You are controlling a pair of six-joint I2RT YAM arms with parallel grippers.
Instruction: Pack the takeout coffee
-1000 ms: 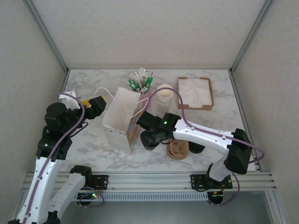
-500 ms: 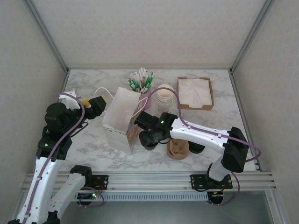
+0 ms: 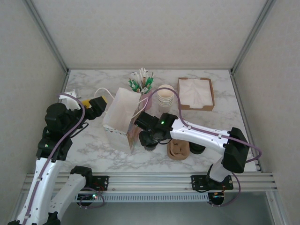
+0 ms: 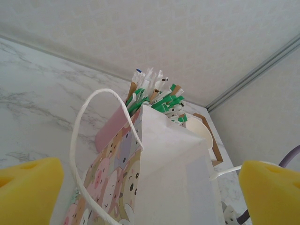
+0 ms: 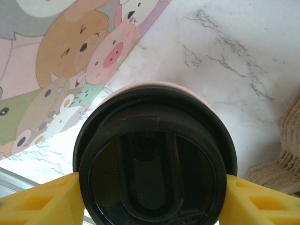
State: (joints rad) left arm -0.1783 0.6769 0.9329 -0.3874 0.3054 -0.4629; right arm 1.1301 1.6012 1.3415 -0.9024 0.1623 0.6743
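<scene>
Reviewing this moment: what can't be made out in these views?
- Body of the takeout coffee: right wrist view, hidden under its lid; top view, covered by the right gripper.
- Inside of the paper bag: left wrist view, hidden by its walls.
- Dark item beside the brown sleeves: top view, crossed by the right arm, too small to identify.

A stack of cream paper cups (image 3: 165,97) stands on the marble table (image 3: 93,143). Just left of it sits a bunch of green-and-white wrapped sticks (image 3: 142,80), right of it a brown napkin tray (image 3: 197,108). A brown cardboard sleeve (image 3: 178,150) lies nearer the front edge
</scene>
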